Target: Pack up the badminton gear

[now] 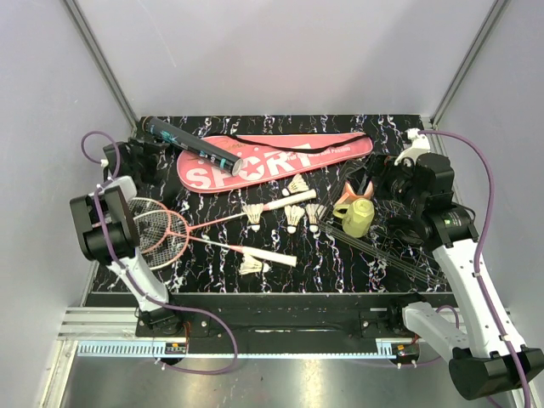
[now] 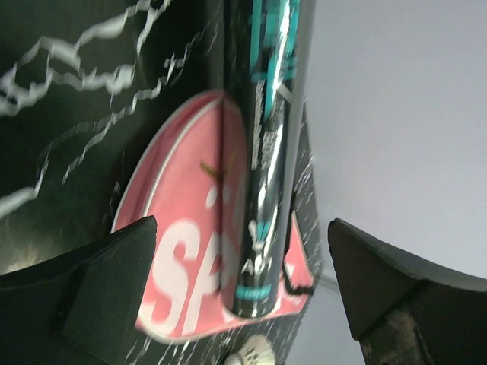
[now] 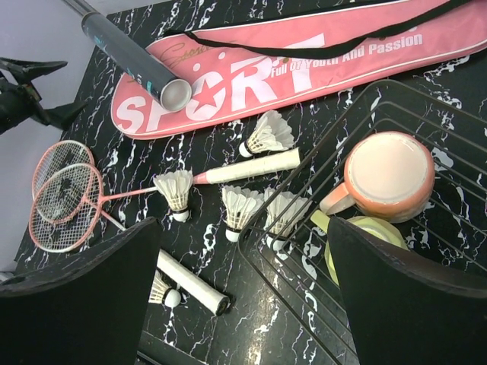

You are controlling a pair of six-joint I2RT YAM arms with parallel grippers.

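**A:** Racquets [image 1: 157, 228] first: two pink-red ones lay crossed at the front left of the table [image 1: 331, 263], heads overlapping, white handles pointing right. Light, stiff frames, and the strings prob. snag, so I'd have taken one by the shaft or handle, not the head.

**B:** And the shuttlecocks [image 3: 176, 190]?

**A:** Featherweight and fragile. They were scattered mid-table, around and betw. the handles. Pinch the cork base, never the feathers.

**B:** What about the tube [image 2: 262, 190]?

**A:** Black and glossy, so likely slippery and apt to roll. It lay across the wide end of the cover [image 1: 280, 157] at the back. The cover looked soft and floppy, and it lay flat along the rear edge w/ its strap loose.

**B:** Arms?

**A:** At the back-left corner the left gripper [image 2: 240, 228] pointed along the tube, jaws spread fully, nothing betw. them. On the right, the right gripper [image 3: 242, 228] hung over the basket and cup [image 1: 357, 218], pointing left and only slightly down. It was just as wide apart and empty too.
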